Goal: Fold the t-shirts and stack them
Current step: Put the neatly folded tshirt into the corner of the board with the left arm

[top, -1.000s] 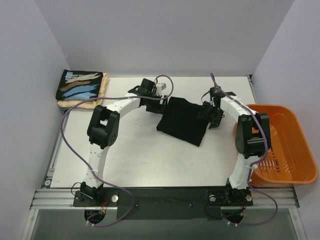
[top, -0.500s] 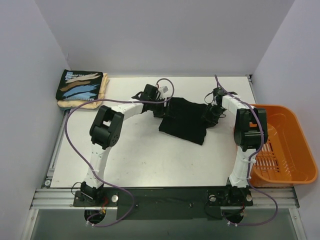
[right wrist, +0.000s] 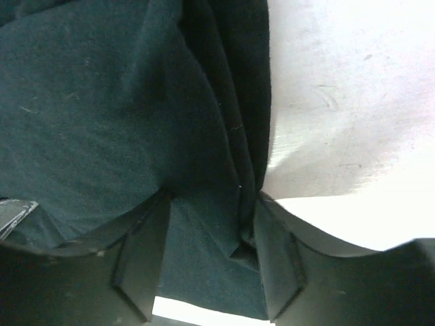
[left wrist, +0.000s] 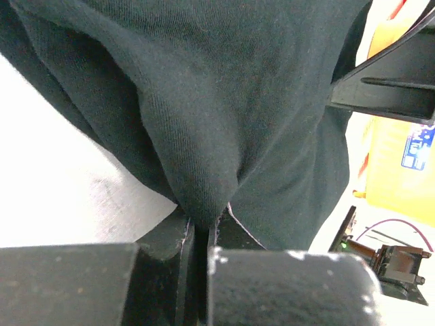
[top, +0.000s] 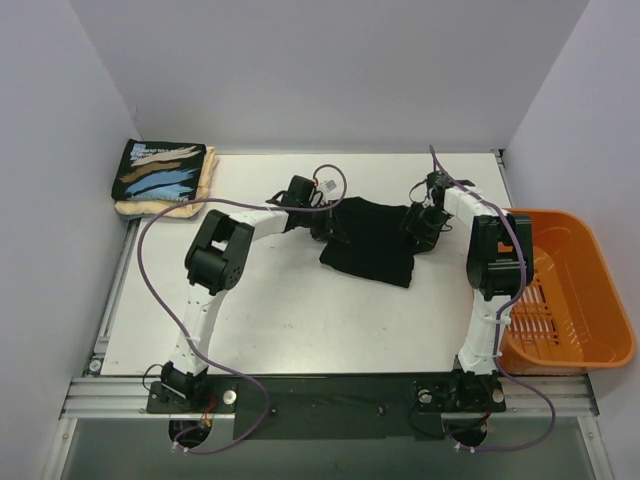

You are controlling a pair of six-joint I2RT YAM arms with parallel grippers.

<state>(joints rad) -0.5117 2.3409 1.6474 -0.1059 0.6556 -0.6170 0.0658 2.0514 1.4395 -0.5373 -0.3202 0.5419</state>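
Now the left pincer (left wrist: 202,224) has shut on the black shirt (top: 368,240); the right pincer (right wrist: 212,200) sits over its other edge, grip unclear. Folding can start.

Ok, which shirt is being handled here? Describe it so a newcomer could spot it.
On the white table, look to the far middle, between the left gripper and right gripper. The plain black t-shirt lies there, its edge pinched by the left gripper. Unlike the printed shirt stacked in the far-left corner, it has no pattern and lies alone.
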